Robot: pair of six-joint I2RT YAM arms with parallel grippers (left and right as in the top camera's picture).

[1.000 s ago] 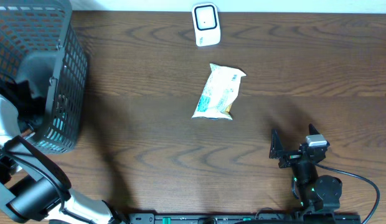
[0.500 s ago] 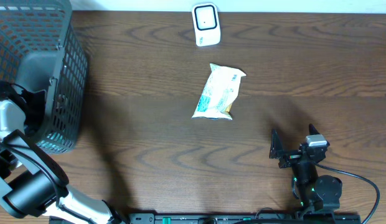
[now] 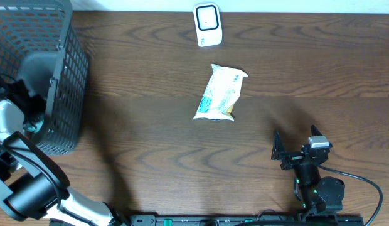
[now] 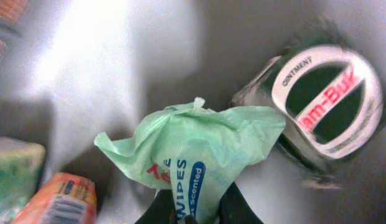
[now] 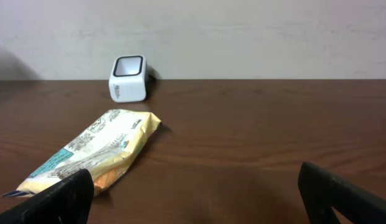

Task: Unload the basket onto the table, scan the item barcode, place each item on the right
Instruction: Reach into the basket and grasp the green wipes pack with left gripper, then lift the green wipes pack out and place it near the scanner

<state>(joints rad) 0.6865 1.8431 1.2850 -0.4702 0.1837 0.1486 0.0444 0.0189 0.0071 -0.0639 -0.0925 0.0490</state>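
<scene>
Pinching the lower edge of a green wipes pack [image 4: 193, 149], the left fingers [image 4: 196, 214] were closed on it, and over the last second they had come together from a much wider stand. The pack was crumpled and was held above the grey floor inside the basket [image 3: 66, 59]. Just beside the pack, to its right in the wrist view, stood a round ointment tin [image 4: 330, 102]. An orange packet [image 4: 56, 199] lay at the lower left corner of the same view. From above, the left arm [image 3: 9, 119] reached into the basket at the left edge of the tabletop [image 3: 150, 138]; compared with half a second before, it had shifted only a little.

The right fingers [image 5: 199, 199] stood wide open, well above the tabletop, and had not moved. Ahead of them a yellow and blue snack pouch [image 3: 221, 93] lay flat, and the white scanner [image 3: 207, 25] stood beyond it near the far edge. Both were in the same places as before.
</scene>
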